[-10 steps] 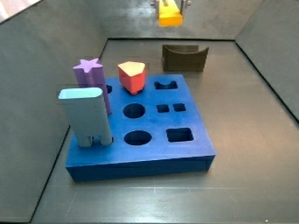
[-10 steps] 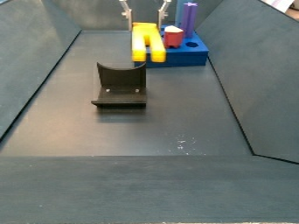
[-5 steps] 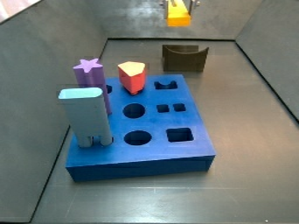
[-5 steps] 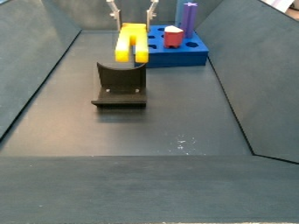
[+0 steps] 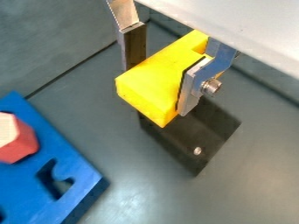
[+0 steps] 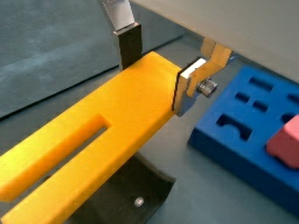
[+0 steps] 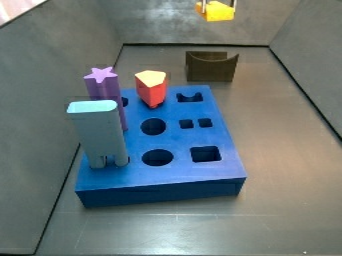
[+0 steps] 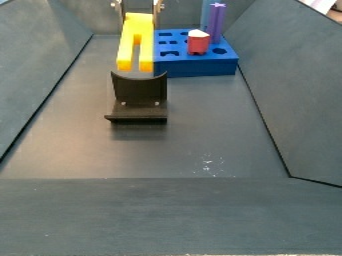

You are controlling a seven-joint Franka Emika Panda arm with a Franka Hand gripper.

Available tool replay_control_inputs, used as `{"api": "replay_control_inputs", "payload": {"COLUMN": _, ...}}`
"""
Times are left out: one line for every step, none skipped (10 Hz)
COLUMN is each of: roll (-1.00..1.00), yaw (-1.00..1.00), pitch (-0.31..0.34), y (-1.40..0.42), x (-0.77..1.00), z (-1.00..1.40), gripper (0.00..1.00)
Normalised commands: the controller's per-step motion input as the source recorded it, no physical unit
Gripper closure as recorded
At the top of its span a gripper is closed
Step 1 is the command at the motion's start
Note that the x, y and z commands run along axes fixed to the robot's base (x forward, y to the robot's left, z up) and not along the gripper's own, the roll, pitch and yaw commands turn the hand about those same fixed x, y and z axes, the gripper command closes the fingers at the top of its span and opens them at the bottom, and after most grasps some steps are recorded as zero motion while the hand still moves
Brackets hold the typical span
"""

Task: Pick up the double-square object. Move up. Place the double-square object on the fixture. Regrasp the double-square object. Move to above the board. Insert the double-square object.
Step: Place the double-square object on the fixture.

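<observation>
My tool (image 5: 163, 74) is clamped on one end of the double-square object (image 6: 100, 140), carrying it level above the fixture (image 8: 138, 98), so the block can drop into that notch for a regrasp before going to the board (image 7: 167, 150).

gripper (image 5: 163, 66): above the fixture, closed on the block; fingers (image 5: 197, 83) of bright, smooth metal plate with matt dark pads, a screw head showing
double-square object (image 6: 105, 131): yellow-orange, smooth, plastic-looking, faint sheen
fixture (image 8: 138, 98): dark, matt, low centre of a wrist view (image 5: 193, 144)
board (image 7: 167, 135): blue, smooth, matt, plastic-looking
floor (image 8: 174, 160): dull grey, matt, lightly scuffed
</observation>
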Motion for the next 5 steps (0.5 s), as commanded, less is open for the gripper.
{"api": "replay_control_inputs", "payload": {"roll": -1.0, "yaw": -0.02, "pitch": 0.047, "y": 0.03, "x": 0.05, "z": 0.04, "gripper": 1.0}}
{"api": "replay_control_inputs", "payload": {"roll": -1.0, "yaw": -0.03, "pitch": 0.054, "y": 0.03, "x": 0.05, "z": 0.04, "gripper": 1.0}}
{"api": "replay_control_inputs", "payload": {"roll": -1.0, "yaw": -0.04, "pitch": 0.069, "y": 0.04, "x": 0.06, "z": 0.01, "gripper": 1.0}}
{"api": "replay_control_inputs", "payload": {"roll": -1.0, "yaw": -0.04, "pitch": 0.075, "y": 0.03, "x": 0.06, "z": 0.0, "gripper": 1.0}}
{"api": "replay_control_inputs", "payload": {"roll": -1.0, "yaw": -0.05, "pitch": 0.087, "y": 0.04, "x": 0.07, "z": -0.01, "gripper": 1.0}}
